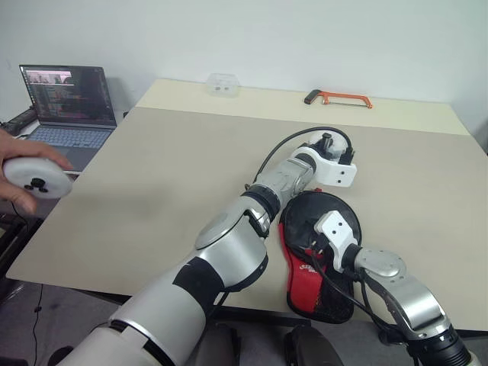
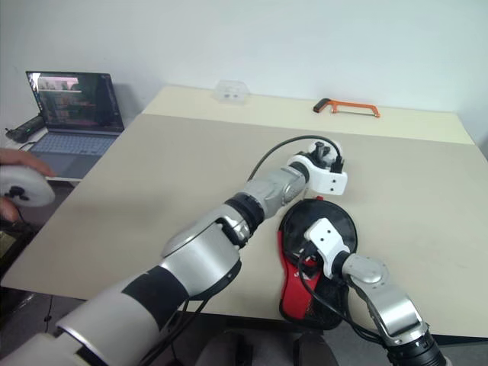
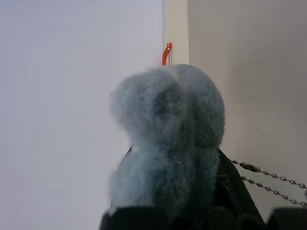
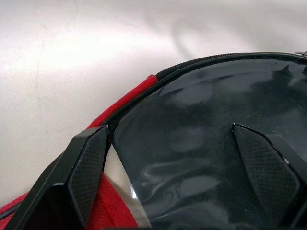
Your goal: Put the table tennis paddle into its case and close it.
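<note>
The case (image 1: 329, 212) lies flat near the table's front edge: round black body, red panel (image 1: 299, 268) toward me, clear plastic side (image 4: 201, 143) facing up. The paddle is hidden; I see only a dark surface under the clear plastic. My right gripper (image 4: 168, 139) is open low over the case, one finger (image 4: 88, 163) at the red rim and the other on the plastic. My left gripper (image 1: 339, 149) hovers just beyond the case's far rim, shut on a grey-blue plush (image 3: 168, 139). A thin bead chain (image 3: 268, 175) hangs beside it.
An orange hacksaw (image 1: 339, 97) and a small clear box (image 1: 223, 84) lie along the table's far edge. A laptop (image 1: 69, 107) stands off the table's left side. There, a person's hand holds a white round device (image 1: 36, 179).
</note>
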Robot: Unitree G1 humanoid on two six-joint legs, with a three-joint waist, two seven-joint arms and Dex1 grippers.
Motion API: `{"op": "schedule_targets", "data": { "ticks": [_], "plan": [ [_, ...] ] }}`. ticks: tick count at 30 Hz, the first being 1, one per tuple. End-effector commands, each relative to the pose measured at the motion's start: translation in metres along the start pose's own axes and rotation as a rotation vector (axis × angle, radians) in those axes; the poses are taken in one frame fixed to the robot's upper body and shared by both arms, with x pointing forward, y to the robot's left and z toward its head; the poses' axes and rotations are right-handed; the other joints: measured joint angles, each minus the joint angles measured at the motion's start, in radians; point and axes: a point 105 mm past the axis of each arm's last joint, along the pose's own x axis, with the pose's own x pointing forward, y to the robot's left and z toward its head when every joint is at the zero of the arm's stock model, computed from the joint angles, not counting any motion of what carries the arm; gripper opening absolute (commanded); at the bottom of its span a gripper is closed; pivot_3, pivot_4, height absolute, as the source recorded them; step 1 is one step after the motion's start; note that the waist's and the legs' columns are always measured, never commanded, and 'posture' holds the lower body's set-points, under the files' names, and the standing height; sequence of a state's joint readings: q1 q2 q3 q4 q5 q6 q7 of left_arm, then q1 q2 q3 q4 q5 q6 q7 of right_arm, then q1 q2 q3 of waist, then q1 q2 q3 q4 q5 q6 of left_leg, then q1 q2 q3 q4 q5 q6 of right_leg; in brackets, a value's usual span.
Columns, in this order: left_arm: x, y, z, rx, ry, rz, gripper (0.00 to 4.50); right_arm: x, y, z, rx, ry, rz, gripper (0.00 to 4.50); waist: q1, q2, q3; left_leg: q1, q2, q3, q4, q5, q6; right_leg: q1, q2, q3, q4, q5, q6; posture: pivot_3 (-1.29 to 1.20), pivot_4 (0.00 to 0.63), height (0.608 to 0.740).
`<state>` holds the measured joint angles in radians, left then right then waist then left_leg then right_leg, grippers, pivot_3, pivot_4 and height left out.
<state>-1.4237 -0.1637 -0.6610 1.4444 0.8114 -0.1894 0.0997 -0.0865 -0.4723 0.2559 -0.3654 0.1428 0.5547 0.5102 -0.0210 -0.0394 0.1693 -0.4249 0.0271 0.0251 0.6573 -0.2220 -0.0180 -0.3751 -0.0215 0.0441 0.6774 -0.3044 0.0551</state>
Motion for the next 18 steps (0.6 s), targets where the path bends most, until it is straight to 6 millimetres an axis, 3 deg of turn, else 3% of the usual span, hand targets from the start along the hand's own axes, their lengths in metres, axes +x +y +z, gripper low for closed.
{"op": "schedule_targets", "data": {
  "ticks": [1,3,8,11,18],
  "plan": [
    [0.005,-0.008,0.051,-0.097,-0.113,-0.046,0.45,-0.002,0.014,-0.059,0.101,0.222,0.035,4.5,-0.001,0.0,0.0,0.0,0.0,0.0,0.0,0.0,0.0,0.0,0.0,0.0,0.0,0.0,0.0,0.0,0.15,0.74],
    [0.003,-0.025,0.048,-0.163,-0.104,-0.113,0.45,0.0,0.013,-0.06,0.101,0.224,0.036,4.5,-0.002,0.001,-0.001,0.0,0.0,0.0,0.0,0.0,0.0,0.0,0.0,0.0,0.0,0.0,0.0,0.0,0.15,0.74],
    [-0.007,-0.066,0.064,-0.24,-0.177,-0.282,0.45,0.006,0.011,-0.064,0.102,0.229,0.045,4.5,-0.005,0.0,-0.003,0.004,0.0,0.0,0.0,0.0,0.0,0.003,0.0,0.0,0.0,0.001,-0.002,0.0,0.15,0.74],
    [-0.011,-0.08,0.068,-0.304,-0.176,-0.326,1.43,0.013,0.011,-0.062,0.076,0.23,0.081,4.5,-0.008,-0.001,-0.004,0.006,0.001,0.001,0.0,0.0,0.0,0.004,0.001,0.001,0.001,0.0,-0.001,0.0,0.15,0.74],
    [-0.012,-0.082,0.06,-0.305,-0.157,-0.338,3.99,0.016,0.005,-0.062,0.056,0.236,0.097,4.5,-0.01,-0.001,-0.025,0.01,0.002,0.001,0.0,0.0,0.0,0.007,0.001,0.001,0.001,-0.002,0.001,0.0,0.15,0.74]
  ]
}}
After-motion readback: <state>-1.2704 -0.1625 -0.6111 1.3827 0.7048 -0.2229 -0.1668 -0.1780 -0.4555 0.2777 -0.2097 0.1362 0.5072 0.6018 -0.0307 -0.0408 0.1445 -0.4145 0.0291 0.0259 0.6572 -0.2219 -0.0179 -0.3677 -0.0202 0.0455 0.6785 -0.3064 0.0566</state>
